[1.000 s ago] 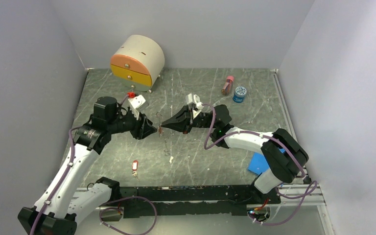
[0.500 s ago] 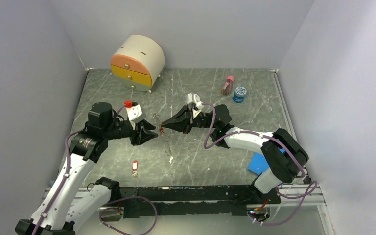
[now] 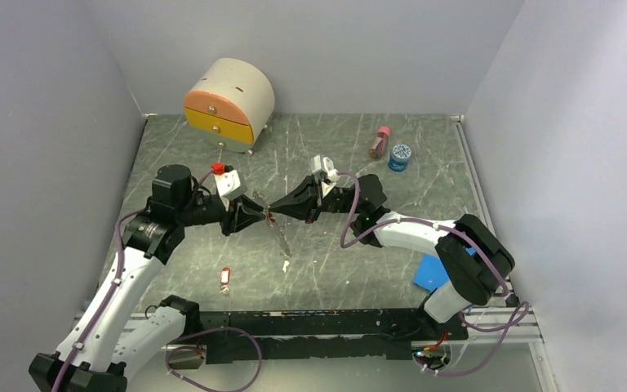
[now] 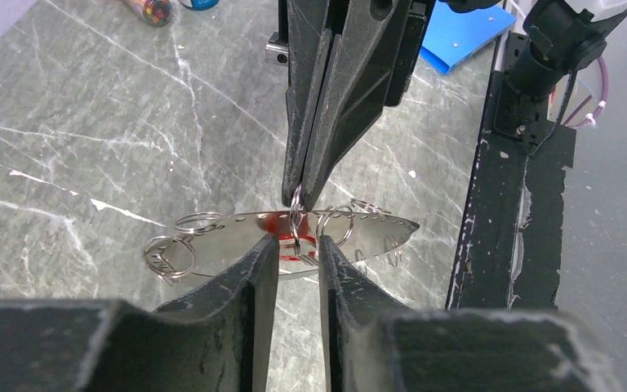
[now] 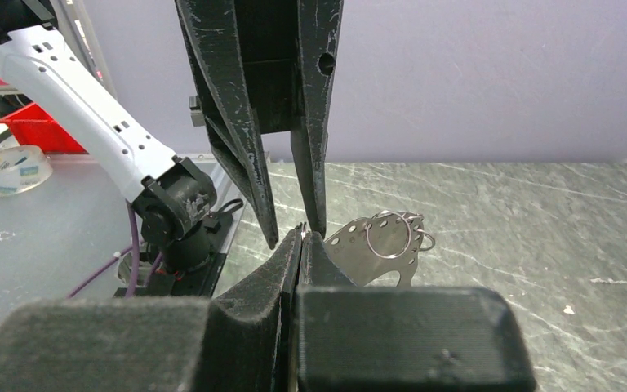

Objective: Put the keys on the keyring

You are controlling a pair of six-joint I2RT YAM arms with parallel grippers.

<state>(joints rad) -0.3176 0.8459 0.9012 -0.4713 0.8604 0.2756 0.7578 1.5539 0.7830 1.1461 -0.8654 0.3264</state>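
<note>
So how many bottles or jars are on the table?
2. A pink-capped bottle and a round blue-lidded jar lie next to each other near the far right corner of the table. I see no others, though some could be hidden.

Both arms reach inward, grippers meeting tip to tip.
Left arm [image 3: 122, 278] rises from its base, elbow bent, forearm about level. The left gripper [image 3: 257, 216] points straight at the right gripper [image 3: 273, 211], its fingers [image 4: 257, 273] narrowly parted, one tip on each side of the right gripper's tip. Right arm [image 3: 412, 231] stretches low, wrist level, with the right gripper's fingers [image 5: 288, 261] pressed flat together.
</note>
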